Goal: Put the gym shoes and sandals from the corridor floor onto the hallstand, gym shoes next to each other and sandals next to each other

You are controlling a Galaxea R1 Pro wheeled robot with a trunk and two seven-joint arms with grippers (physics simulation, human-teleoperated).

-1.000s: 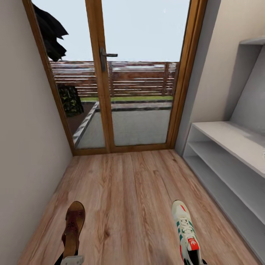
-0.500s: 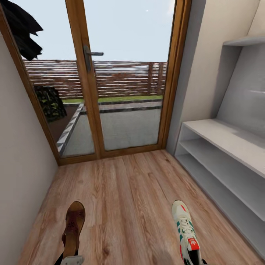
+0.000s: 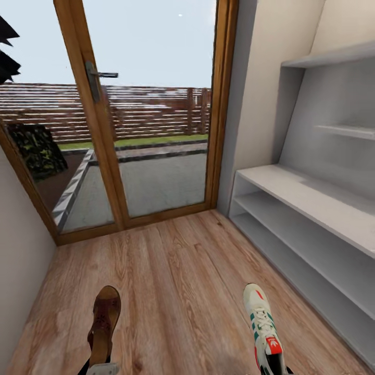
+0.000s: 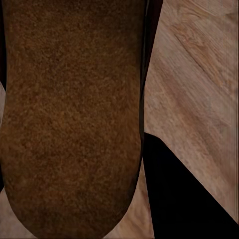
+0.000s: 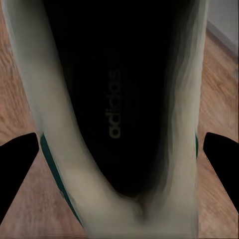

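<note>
Left end effector (image 3: 99, 369) grips a brown sandal (image 3: 103, 323), held above the corridor floor (image 3: 177, 281) at lower left in head view. Right end effector (image 3: 273, 369) grips a gym shoe (image 3: 263, 325), toe forward. Hallstand (image 3: 312, 208) stands along the right wall, near the glass door (image 3: 146, 130).

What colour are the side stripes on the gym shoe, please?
Green, on the gym shoe; clearest in the head view.

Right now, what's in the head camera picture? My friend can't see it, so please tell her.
A brown sandal and a white sneaker are at the bottom, toes pointing ahead over a wood floor. A glass door is ahead, and a grey shoe rack stands on the right.
</note>
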